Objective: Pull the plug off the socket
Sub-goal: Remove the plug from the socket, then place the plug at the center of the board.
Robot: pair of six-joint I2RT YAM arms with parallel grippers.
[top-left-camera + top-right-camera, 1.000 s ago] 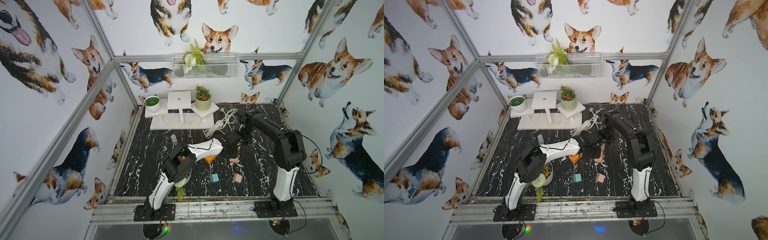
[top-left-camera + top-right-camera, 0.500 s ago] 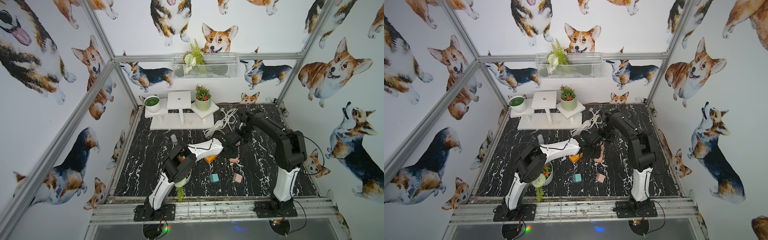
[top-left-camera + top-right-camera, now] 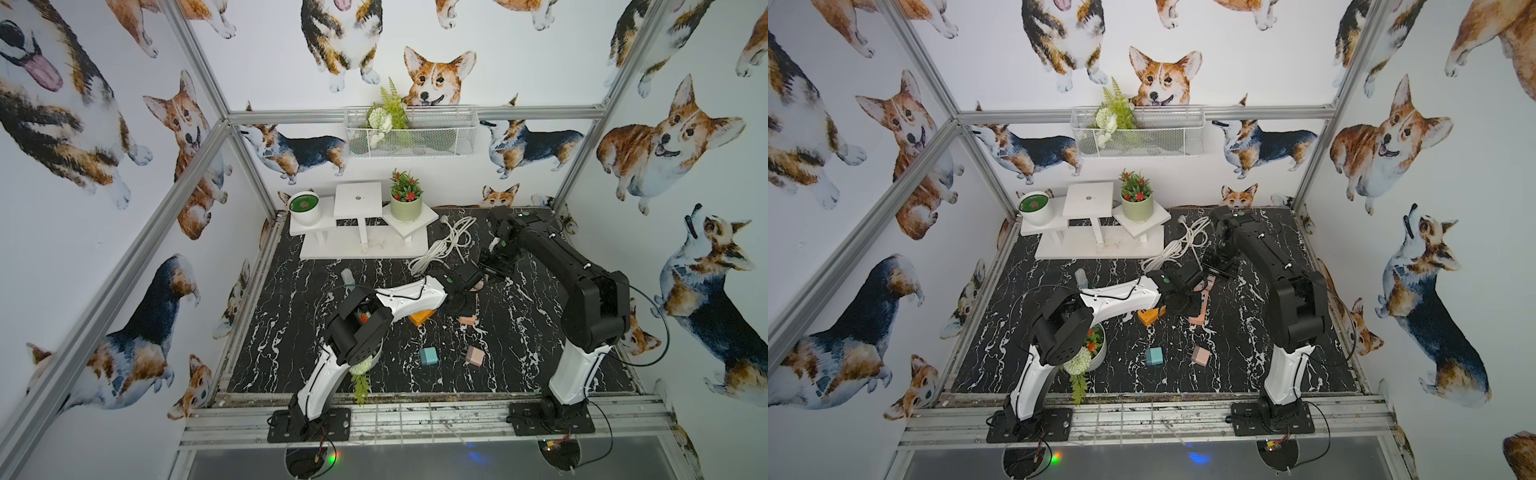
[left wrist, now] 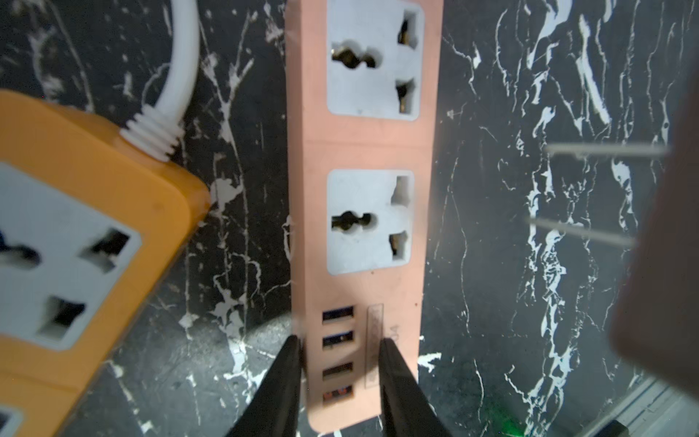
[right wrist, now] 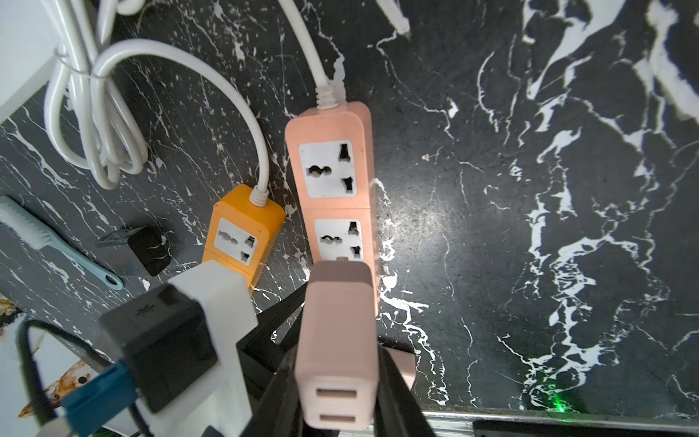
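Pins pink strip (image 4: 363, 151) to the desk (image 4: 491, 265), left fingers (image 4: 280, 378) pinched on its USB end (image 4: 337, 340), against lifting. Grips plug (image 5: 336, 321) in closed right fingers (image 5: 278, 393), prongs (image 4: 605, 151) clear of the socket (image 4: 368, 223).

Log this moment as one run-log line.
left gripper: braces salmon-pink plastic power strip, USB end | right gripper: shut on pink boxy USB charger plug | metal prongs: clear of white sockets | task: unplugged

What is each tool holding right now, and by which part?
The left tool pinches the pink power strip at its USB-port end. The right tool grips the pink plug by its side faces, near its USB ports.
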